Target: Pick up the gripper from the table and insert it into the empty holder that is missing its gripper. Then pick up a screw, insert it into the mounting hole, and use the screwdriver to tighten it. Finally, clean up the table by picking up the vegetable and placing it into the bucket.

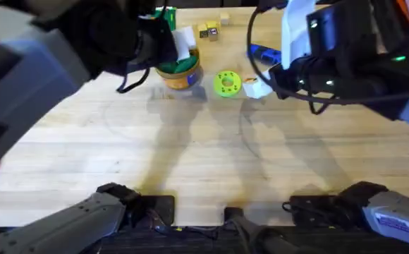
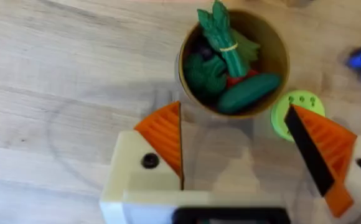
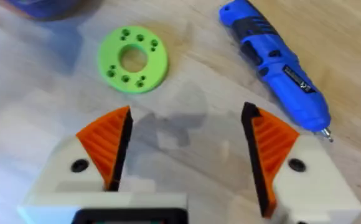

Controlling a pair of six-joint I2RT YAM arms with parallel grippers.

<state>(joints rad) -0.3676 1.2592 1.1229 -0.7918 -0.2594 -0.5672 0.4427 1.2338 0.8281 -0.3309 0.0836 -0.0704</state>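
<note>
Looks like the cleanup step is basically wrapped: veg is in the tub.

In the left wrist view the small dark green bean-like toy vegetable [image 2: 225,38] sits upper middle of the frame inside the round orange-brown plastic bucket [image 2: 278,46], on top of other green toy veg. The left claw [image 2: 236,144] hangs just beside it, spread wide, holding nothing. The right claw [image 3: 187,146] is wide open and empty too, over bare wooden table [image 3: 187,93], with the blue pen-shaped electric screwdriver [image 3: 274,62] at upper right and a flat lime-green disc with holes [image 3: 132,59] at upper left. My guess for what's next: just back both arms off.
</note>
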